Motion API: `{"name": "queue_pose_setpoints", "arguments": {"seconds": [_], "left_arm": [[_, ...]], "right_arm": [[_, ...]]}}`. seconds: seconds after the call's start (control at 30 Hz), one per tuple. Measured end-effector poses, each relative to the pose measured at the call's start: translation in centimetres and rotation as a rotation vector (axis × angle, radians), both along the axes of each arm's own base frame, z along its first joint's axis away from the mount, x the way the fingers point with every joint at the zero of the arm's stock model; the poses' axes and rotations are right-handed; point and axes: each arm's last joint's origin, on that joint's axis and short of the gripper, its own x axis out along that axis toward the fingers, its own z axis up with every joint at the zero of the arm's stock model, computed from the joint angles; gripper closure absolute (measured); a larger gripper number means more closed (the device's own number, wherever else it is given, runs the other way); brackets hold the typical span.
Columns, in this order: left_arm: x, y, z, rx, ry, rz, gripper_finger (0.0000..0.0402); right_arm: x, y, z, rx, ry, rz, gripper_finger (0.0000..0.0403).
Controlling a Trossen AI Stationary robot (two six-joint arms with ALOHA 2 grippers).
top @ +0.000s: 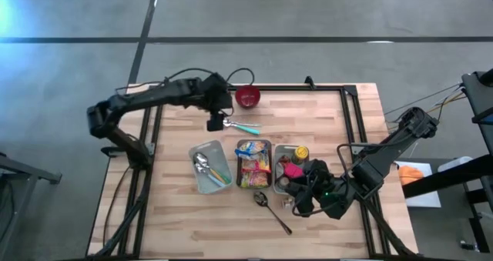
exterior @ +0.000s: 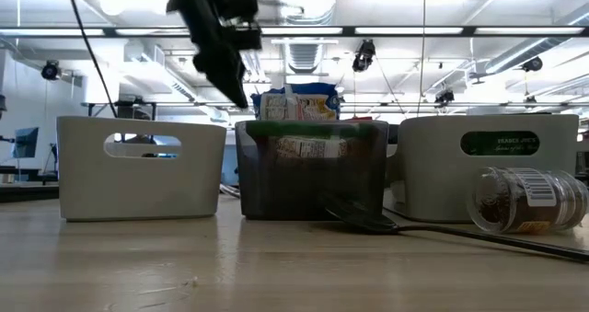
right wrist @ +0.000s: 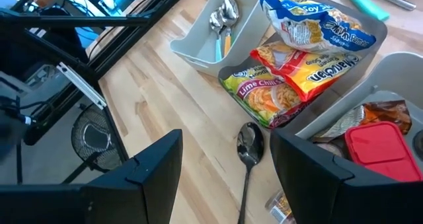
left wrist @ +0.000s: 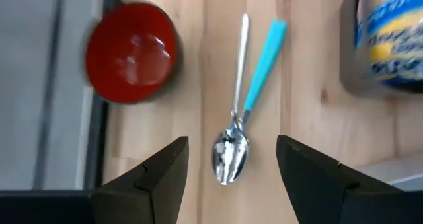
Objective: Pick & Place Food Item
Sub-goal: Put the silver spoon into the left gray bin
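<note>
Food packets fill the middle bin [top: 254,163]: noodle packs [right wrist: 291,72] and a blue and yellow bag [right wrist: 310,22]. My left gripper [left wrist: 231,145] hangs open above a metal spoon [left wrist: 231,151] and a teal-handled utensil [left wrist: 264,59] lying on the table beside a red bowl [left wrist: 131,52]. In the high view my left gripper [top: 218,123] is near the table's far edge. My right gripper [right wrist: 226,137] is open above a black spoon [right wrist: 249,145], close to the right bin [top: 291,165].
The left bin [top: 209,167] holds several spoons. A red-lidded container [right wrist: 373,145] lies in the right bin. A small jar [exterior: 529,200] lies on its side near the black spoon [exterior: 368,222]. Bare table lies along the near edge and at the far right.
</note>
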Motion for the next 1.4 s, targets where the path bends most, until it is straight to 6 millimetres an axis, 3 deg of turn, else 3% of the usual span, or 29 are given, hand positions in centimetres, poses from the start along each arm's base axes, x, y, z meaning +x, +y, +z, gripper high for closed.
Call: {"name": "queue_pose_setpoints", "arguments": {"seconds": [0.27,0.5,0.93,1.4], "left_arm": [[3.1,3.1,-4.3,-0.045,0.109,-0.034,0.0171],[5.0,3.9,-6.8,-0.078,0.149,-0.123,0.0171],[4.7,3.7,-9.5,-0.096,0.173,-0.179,0.0171],[4.1,4.6,-10.3,-0.155,0.118,-0.012,0.0172]], "right_arm": [[0.6,-0.8,0.0,0.052,-0.016,-0.080,0.0178],[0.7,-0.9,0.1,0.112,-0.031,-0.127,0.0178],[0.6,-0.9,0.0,0.143,-0.031,-0.143,0.0178],[0.6,-0.9,0.1,0.143,-0.032,-0.143,0.0178]]}}
